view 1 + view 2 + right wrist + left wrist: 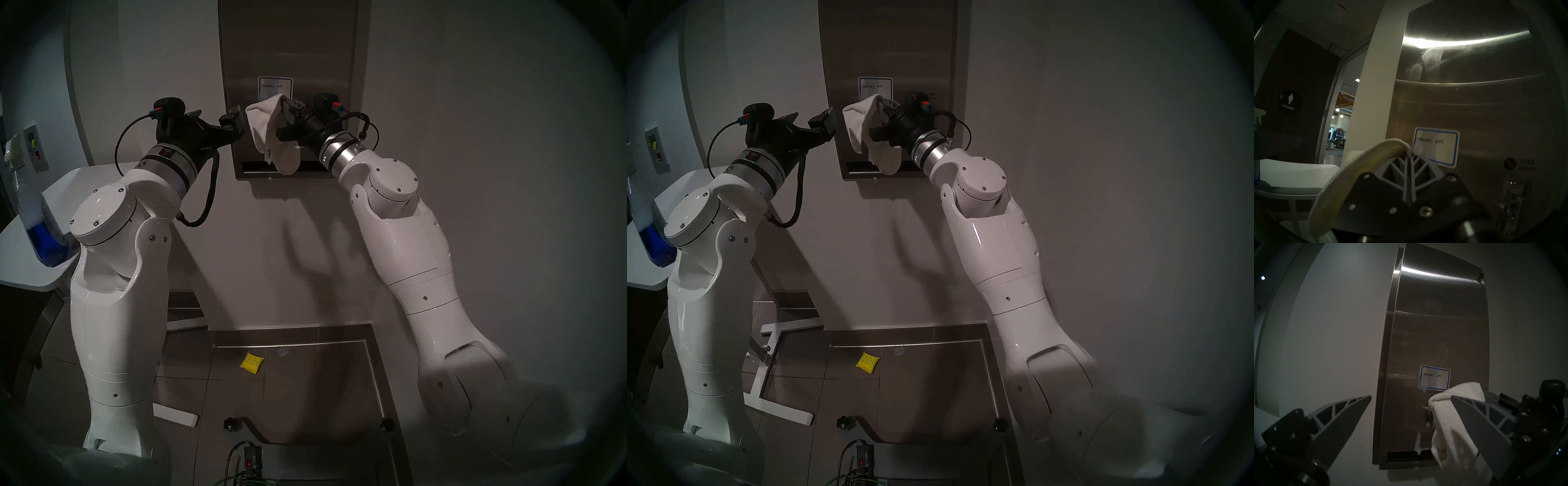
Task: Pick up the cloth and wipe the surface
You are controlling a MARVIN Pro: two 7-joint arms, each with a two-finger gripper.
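Your right hand (1409, 153) has its fingers pressed together on the cloth (271, 132), pinching a fold at the tips; the rest of the cream terry drapes over and hangs down below that hand. Just past the fingertips is the brushed steel dispenser front (1432, 338), and the cloth lies against its lower half, right under the blue-bordered label (1434, 377) and over the dark slot (1403, 457). Your left hand (1411, 396) sits just beside the cloth, fingers spread wide with nothing between them. White foam (1418, 445) streaks the steel beside the cloth, at the slot's upper edge. Far below both hands, a yellow pad (250, 361) lies on the floor. Off beyond your left arm, a spray bottle (34, 217) stands on the white worktop (20, 271).
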